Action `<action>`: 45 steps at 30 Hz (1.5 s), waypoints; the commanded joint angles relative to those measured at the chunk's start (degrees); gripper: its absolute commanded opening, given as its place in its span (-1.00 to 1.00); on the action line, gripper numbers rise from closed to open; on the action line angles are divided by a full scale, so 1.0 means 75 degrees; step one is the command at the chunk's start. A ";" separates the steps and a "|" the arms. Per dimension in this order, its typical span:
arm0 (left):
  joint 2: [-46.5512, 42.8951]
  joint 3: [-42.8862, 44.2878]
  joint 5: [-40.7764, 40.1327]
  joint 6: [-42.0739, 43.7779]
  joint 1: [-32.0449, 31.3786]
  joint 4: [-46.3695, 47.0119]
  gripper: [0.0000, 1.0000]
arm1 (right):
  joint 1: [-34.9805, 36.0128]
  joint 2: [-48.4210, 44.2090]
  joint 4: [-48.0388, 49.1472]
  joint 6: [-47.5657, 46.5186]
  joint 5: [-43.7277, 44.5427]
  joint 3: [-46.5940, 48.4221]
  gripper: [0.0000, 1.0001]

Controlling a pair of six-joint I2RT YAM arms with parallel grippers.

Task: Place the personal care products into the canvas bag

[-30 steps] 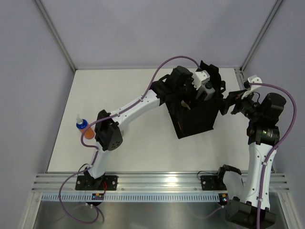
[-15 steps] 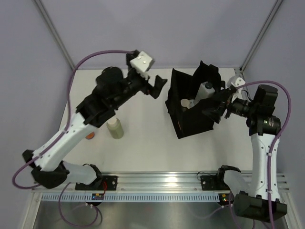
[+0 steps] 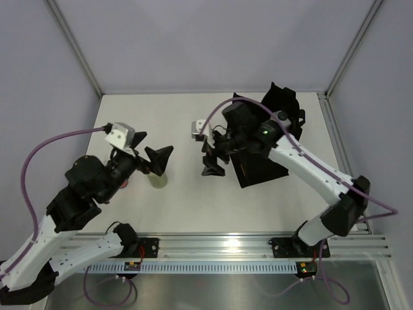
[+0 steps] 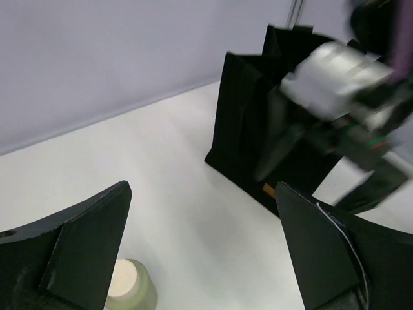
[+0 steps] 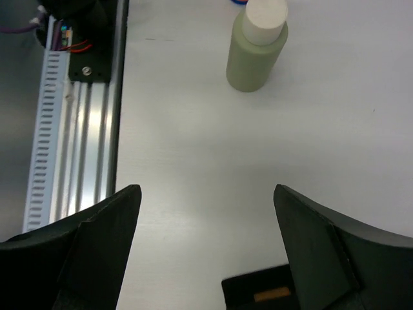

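The black canvas bag point(image 3: 264, 165) stands at the back right of the table; my right arm covers its opening, hiding what is inside. An olive-green bottle point(image 3: 157, 179) with a beige cap stands upright on the left. My left gripper point(image 3: 151, 152) is open and empty high above it; the bottle shows low between its fingers in the left wrist view point(image 4: 129, 289). A sliver of an orange bottle point(image 3: 123, 183) shows beside my left arm. My right gripper point(image 3: 210, 158) is open and empty, just left of the bag, pointing at the olive-green bottle point(image 5: 257, 48).
The bag's brown label point(image 5: 271, 296) faces the table's middle and also shows in the left wrist view point(image 4: 269, 189). The metal rail point(image 3: 213, 248) runs along the near edge. Grey walls close the back and both sides.
My left arm has swung away from the bag, back to the near left over the olive-green bottle. My right arm has crossed from the bag's right side to its left side.
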 commanded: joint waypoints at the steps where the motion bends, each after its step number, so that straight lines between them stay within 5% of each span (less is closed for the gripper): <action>1: -0.0474 0.0038 -0.0236 -0.0566 0.0010 -0.0021 0.98 | 0.0858 0.1063 0.1563 0.1097 0.1746 0.0476 0.88; 11: -0.1072 -0.0091 -0.0341 -0.0801 0.0010 -0.0444 0.98 | 0.2430 0.3711 0.4446 0.3007 0.3551 0.0898 0.99; 19: -0.1424 -0.0267 -0.0493 -0.0789 0.0010 -0.0597 0.98 | 0.2736 0.4944 0.4120 0.4133 0.5228 0.2023 0.99; 36: -0.1412 -0.0407 -0.0482 -0.0871 0.0010 -0.0456 0.98 | 0.2794 0.5940 0.4788 0.4590 0.5241 0.2644 0.95; 45: -0.1646 -0.0466 -0.0540 -0.1035 0.0010 -0.0632 0.98 | 0.2771 0.6152 0.4835 0.4731 0.5312 0.2903 0.65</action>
